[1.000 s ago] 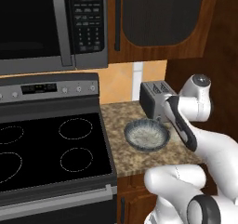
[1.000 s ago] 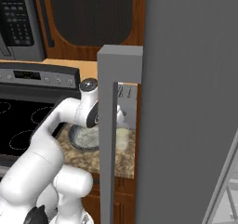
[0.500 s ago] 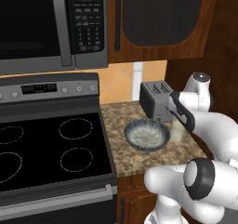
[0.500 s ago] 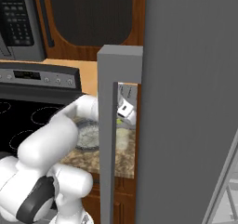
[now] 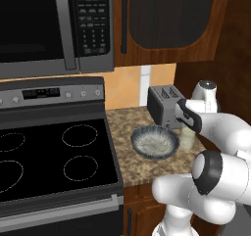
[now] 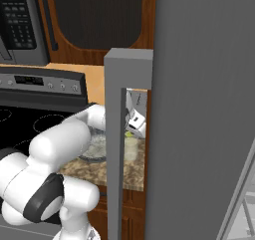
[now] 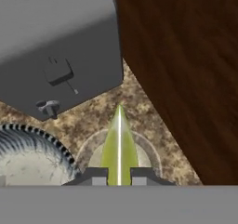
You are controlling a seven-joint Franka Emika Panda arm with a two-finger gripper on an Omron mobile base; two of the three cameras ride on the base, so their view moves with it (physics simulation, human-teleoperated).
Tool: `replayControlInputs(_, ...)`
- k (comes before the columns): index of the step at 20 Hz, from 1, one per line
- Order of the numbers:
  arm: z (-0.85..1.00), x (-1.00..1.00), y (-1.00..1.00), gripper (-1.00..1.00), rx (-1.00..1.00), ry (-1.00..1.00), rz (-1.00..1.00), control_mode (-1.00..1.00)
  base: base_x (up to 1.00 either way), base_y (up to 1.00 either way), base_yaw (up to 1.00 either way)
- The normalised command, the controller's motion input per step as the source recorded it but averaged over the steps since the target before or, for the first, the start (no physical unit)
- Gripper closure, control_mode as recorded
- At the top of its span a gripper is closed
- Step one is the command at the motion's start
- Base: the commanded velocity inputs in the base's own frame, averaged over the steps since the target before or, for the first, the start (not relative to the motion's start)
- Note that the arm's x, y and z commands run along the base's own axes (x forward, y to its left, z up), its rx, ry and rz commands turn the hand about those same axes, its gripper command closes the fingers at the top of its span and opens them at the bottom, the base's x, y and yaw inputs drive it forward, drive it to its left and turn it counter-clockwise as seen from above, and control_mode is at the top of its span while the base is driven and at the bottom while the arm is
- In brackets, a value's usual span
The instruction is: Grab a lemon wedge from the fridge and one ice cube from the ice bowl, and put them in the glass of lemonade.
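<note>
Left base view: I am reaching my arm over the granite worktop [image 5: 128, 167], carrying my end effector [image 5: 169, 127] to the right of the ice bowl [image 5: 154, 142], with the glass of lemonade [image 5: 188, 136] just below my wrist. No readable brand is showing on the microwave [image 5: 54, 27] keypad or the stove [image 5: 51, 156] panel; the characters are too small to make out.

Right base view: my hand is hanging just above the glass of lemonade [image 6: 130, 147], partly hidden behind the open door of the fridge [image 6: 119, 149]. The ice bowl [image 6: 94, 149] is sitting just beside the glass.

Hand view: I am pinching the lemon wedge [image 7: 119, 146] between narrowly closed fingertips [image 7: 95, 175], its point aimed ahead and the glass rim [image 7: 155, 160] ringing it below. To do this step well, I judge I should stay centred over the rim, lower slightly, then release so the wedge drops inside rather than onto the worktop.
</note>
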Motion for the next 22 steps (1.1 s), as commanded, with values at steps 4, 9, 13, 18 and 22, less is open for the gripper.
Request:
replayControlInputs(4, -0.41, 0.14, 0.00, 1.00, 0.00, 0.04, 0.00, -1.00, 0.00, 0.00, 0.00)
replayControlInputs(9, -0.18, 0.27, 0.01, 1.00, 0.00, 0.02, 0.00, -1.00, 0.00, 0.00, 0.00)
replayControlInputs(13, -0.24, 0.08, 0.00, 1.00, 0.00, 0.04, 0.00, -1.00, 0.00, 0.00, 0.00)
replayControlInputs(18, -0.06, 0.00, 0.00, -1.00, 0.00, 0.00, 0.00, -1.00, 0.00, 0.00, 0.00)
replayControlInputs(22, 0.08, 0.00, 0.00, -1.00, 0.00, -0.02, 0.00, -1.00, 0.00, 0.00, 0.00)
